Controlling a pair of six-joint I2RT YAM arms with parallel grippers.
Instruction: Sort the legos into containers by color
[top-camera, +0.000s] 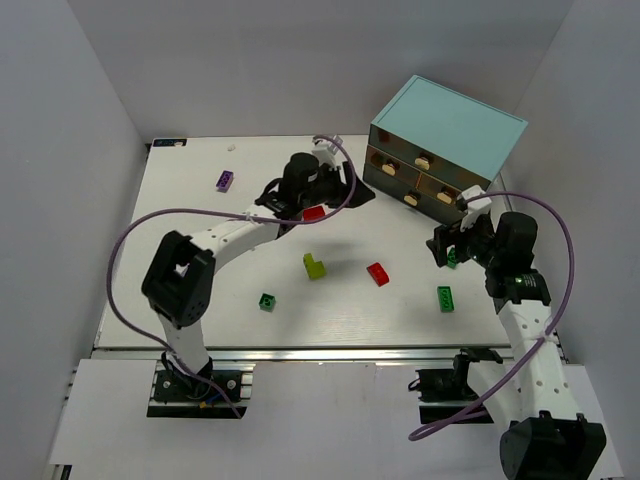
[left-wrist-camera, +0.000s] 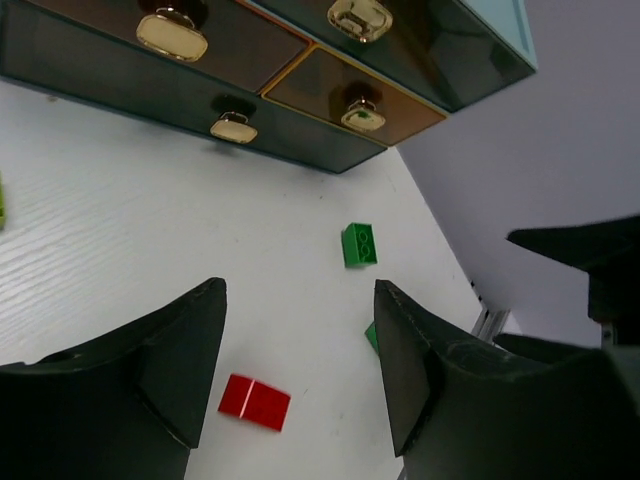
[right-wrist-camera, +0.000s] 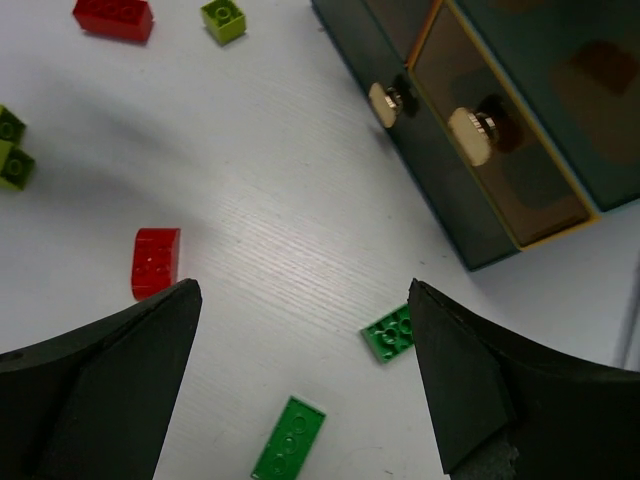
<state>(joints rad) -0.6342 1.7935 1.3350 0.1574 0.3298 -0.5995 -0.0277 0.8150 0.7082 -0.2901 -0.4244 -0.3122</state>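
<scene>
Left end effector spread | red lego beneath | cabinet ahead, seemingly closed

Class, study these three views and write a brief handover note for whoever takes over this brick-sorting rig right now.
Left gripper: open, empty, raised above the table, facing the cabinet.
Right gripper: open, empty, two green bricks below it beside the cabinet.
Also loose on the table: purple brick, two red bricks, lime brick, third green brick.
Done: nothing visibly sorted; the drawers in view are shut.
Left: open drawers, sort every brick by colour.
</scene>
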